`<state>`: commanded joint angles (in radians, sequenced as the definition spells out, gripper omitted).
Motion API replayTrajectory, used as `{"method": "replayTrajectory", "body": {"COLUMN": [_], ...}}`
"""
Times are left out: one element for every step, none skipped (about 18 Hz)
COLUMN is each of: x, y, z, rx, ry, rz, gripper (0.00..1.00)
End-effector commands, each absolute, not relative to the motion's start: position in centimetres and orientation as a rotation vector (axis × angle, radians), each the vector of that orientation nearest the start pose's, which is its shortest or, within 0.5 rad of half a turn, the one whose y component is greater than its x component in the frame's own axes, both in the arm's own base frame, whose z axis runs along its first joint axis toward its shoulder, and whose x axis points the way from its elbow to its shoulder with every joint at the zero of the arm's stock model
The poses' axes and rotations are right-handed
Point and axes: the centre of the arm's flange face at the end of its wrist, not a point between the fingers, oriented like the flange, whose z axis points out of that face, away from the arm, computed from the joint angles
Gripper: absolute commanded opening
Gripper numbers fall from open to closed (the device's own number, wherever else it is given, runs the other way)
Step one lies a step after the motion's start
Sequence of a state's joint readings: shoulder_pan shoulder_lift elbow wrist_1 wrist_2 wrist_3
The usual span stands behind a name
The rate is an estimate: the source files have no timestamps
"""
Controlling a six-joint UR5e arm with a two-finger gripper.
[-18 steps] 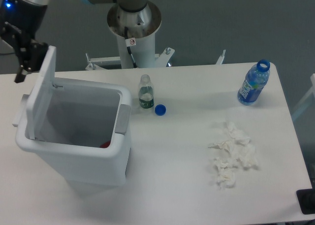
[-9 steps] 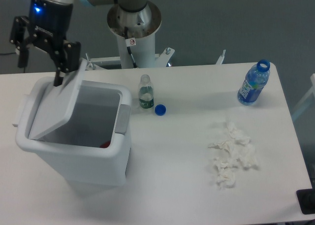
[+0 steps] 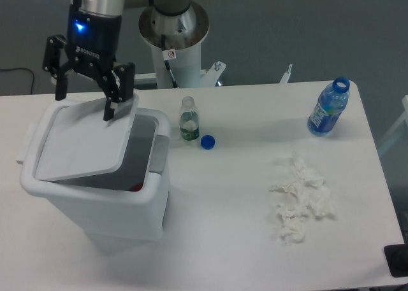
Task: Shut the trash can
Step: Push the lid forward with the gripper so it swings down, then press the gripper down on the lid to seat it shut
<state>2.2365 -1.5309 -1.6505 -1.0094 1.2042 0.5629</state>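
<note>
My claw hung spread wide over the trash can at its back edge; lid lay tilted, nearly down, dark gap left at right side

At the left of the frame, the trash can stood with its lid nearly flat, a gap showing along its right edge. The gripper hung above it, fingers spread wide.
</note>
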Motion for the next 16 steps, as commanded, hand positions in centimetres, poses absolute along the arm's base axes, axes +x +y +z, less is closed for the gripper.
{"method": "replayTrajectory", "body": {"x": [-18.3, -18.3, -18.4, -18.7, -19.0, -19.2, -19.6, -19.9, -20.0, -20.1, -20.2, -20.4, -20.6, -20.8, -20.9, -21.0], "y": [50.3, 50.3, 50.3, 50.2, 50.1, 50.2, 50.2, 50.3, 50.3, 50.3, 50.4, 50.4, 50.5, 50.6, 50.7, 50.7], "z": [54.1, 54.2, 54.2, 54.2, 54.2, 54.1, 53.9, 53.6, 53.5, 53.4, 53.3, 53.1, 53.0, 52.6, 52.5, 52.4], "rx": [-2.514, -2.512, -2.511, -2.512, -2.51, -2.512, -2.516, -2.521, -2.522, -2.525, -2.526, -2.529, -2.532, -2.536, -2.538, -2.539], "ry": [-0.009, -0.008, -0.01, -0.016, -0.023, -0.022, -0.013, -0.002, 0.0, -0.001, -0.001, -0.008, -0.011, -0.014, -0.015, -0.017], "rz": [0.008, 0.011, 0.014, 0.015, 0.018, 0.019, 0.021, 0.027, 0.028, 0.025, 0.024, 0.021, 0.02, 0.016, 0.015, 0.014], "gripper": [1.0, 1.0, 1.0, 1.0, 1.0, 1.0, 1.0, 1.0, 1.0, 1.0, 1.0, 1.0, 1.0, 1.0, 1.0, 1.0]}}
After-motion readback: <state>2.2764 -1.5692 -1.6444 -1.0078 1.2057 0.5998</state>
